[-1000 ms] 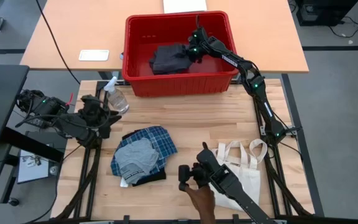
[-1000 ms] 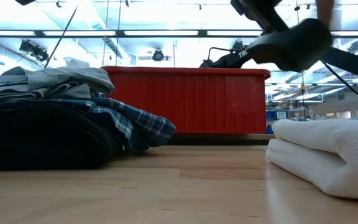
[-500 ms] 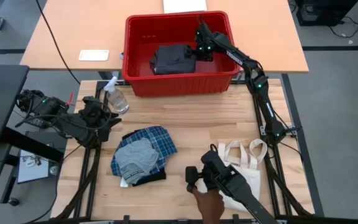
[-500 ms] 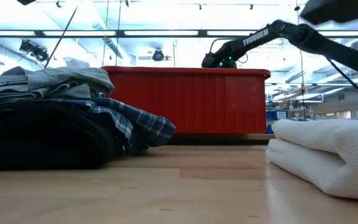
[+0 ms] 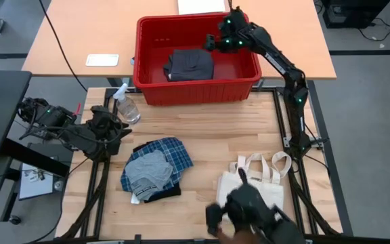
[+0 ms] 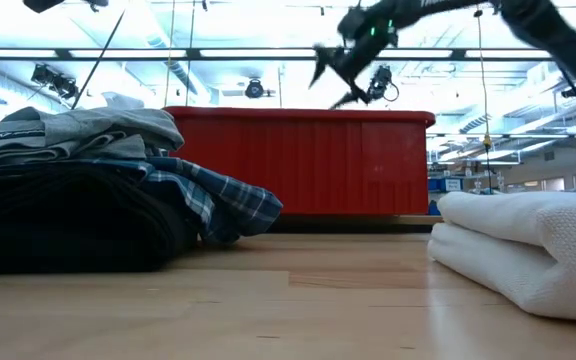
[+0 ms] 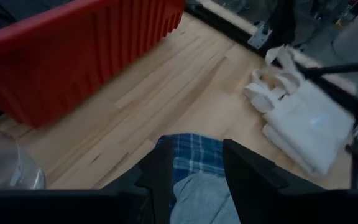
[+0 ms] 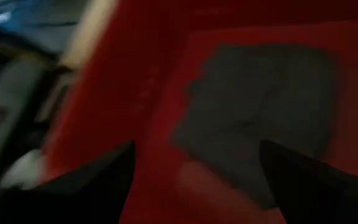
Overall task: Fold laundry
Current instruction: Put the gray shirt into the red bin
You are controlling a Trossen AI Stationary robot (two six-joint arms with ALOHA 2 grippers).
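Over bin (image 5: pixel 249 80): right gripper (image 5: pixel 212 43) spread, empty (dark shirt (image 5: pixel 189 65) lies below).
Left gripper (image 5: pixel 114 129): half-parted, empty, waiting.
Tip: lift clear before reaching the pile (image 5: pixel 156 168).

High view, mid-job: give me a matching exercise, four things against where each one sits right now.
Things:
1. dark grey garment
2. plaid garment
3. tote bag
4. spray bottle

Places:
A. on the wooden table near the right arm's base
B. inside the red bin, below the open right end effector
C. at the table's far-left corner, beside the bin
D. in the heap mid-table, near the left end effector

Pairs: 1-B, 2-D, 3-A, 4-C
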